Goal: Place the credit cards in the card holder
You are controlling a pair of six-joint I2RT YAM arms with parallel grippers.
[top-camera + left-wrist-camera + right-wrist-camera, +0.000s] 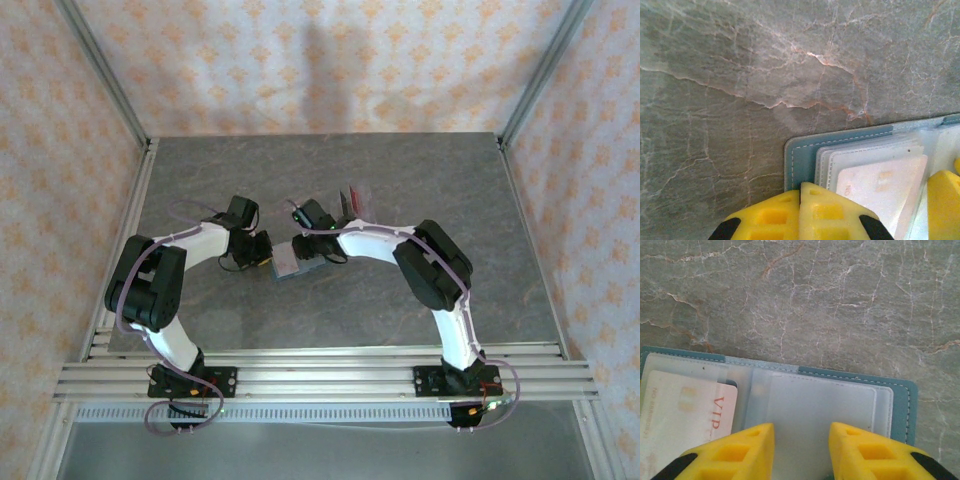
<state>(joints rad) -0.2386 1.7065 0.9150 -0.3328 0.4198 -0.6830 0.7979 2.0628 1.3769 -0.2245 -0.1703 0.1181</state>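
Note:
The teal card holder point(287, 264) lies open on the table between both grippers, its clear sleeves facing up. A pale pink credit card point(685, 415) marked "VIP" sits in its left sleeve, also seen as the pale card point(880, 187). My left gripper point(800, 197) is shut, its yellow tips resting at the holder's left edge point(802, 157). My right gripper point(801, 432) is open over the holder's right clear sleeve point(815, 400), with the teal border point(902, 400) to its right. A red credit card point(347, 198) stands in a clear rack behind the grippers.
The clear plastic rack point(359, 198) stands just behind the right wrist. Metal rails point(320, 365) run along the near table edge, and frame posts point(105, 75) stand at the back corners. Grey marble table point(450, 180) spreads around the holder.

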